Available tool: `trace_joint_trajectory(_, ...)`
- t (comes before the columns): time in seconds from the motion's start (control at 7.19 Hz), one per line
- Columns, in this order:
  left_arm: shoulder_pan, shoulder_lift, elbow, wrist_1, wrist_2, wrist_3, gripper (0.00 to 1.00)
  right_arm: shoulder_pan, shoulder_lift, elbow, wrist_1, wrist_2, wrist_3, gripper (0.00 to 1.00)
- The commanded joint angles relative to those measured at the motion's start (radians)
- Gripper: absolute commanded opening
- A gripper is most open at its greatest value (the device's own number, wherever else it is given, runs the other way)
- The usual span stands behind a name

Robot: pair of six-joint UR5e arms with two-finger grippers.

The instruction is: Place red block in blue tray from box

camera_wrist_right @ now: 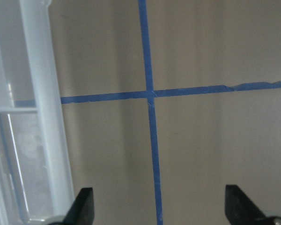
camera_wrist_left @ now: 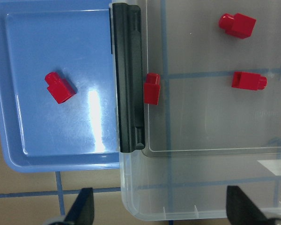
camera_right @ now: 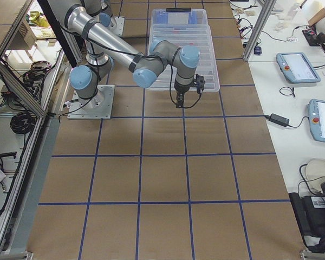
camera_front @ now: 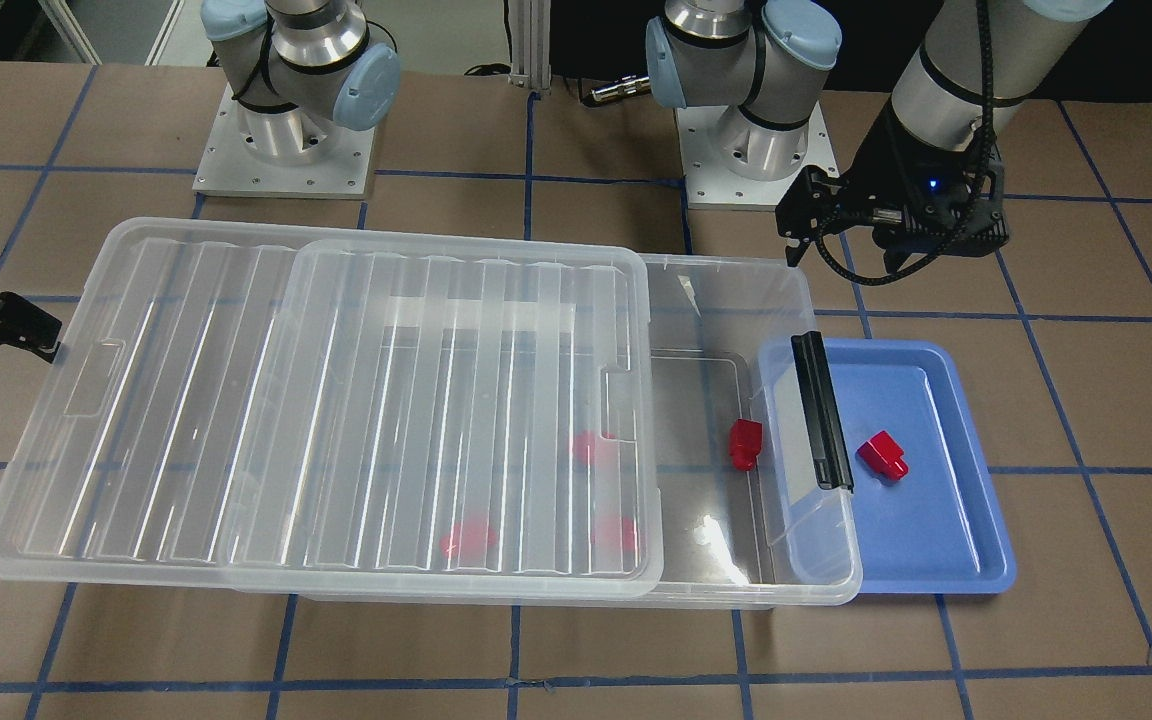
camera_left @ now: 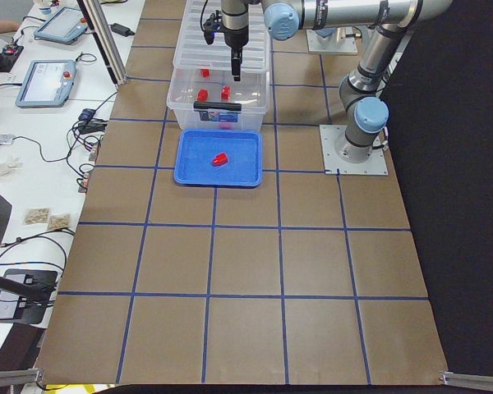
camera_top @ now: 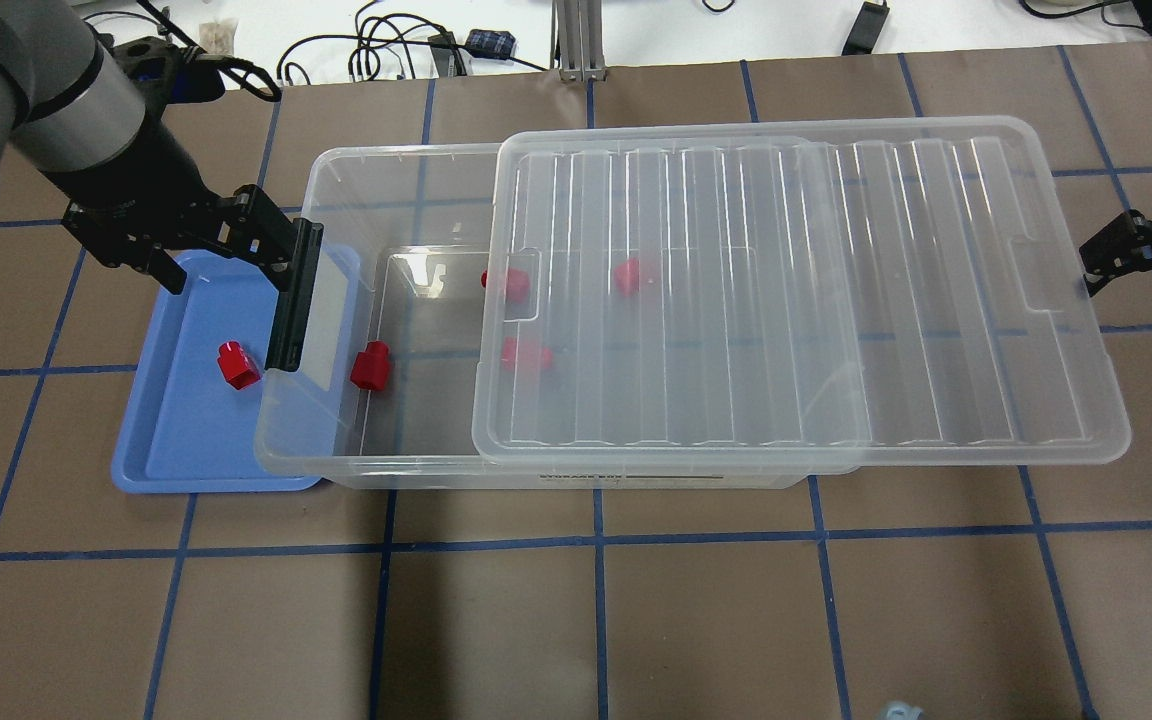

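One red block lies in the blue tray; it also shows in the left wrist view and the front view. A second red block lies in the uncovered end of the clear box, just inside the black latch bar. Three more red blocks show blurred under the slid-aside lid. My left gripper is open and empty, above the tray's far end and the latch bar. My right gripper is open and empty beside the lid's far end.
The lid overhangs the box toward my right side, and its edge shows in the right wrist view. The box's latch end overlaps the tray's rim. Brown table with blue tape lines spreads in front of the box.
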Motion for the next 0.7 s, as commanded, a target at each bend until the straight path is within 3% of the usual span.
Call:
trace_joint_trajectory(0.0, 0.0, -0.001, -0.003, 0.0, 0.0, -0.001, 1.0, 0.056, -0.001, 0.001, 0.003, 0.005, 0.065, 1.0)
trace_joint_trajectory(0.56, 0.0, -0.001, -0.004, -0.008, 0.0, -0.001, 1.0, 0.184, 0.001, 0.001, -0.002, 0.006, 0.223, 1.0)
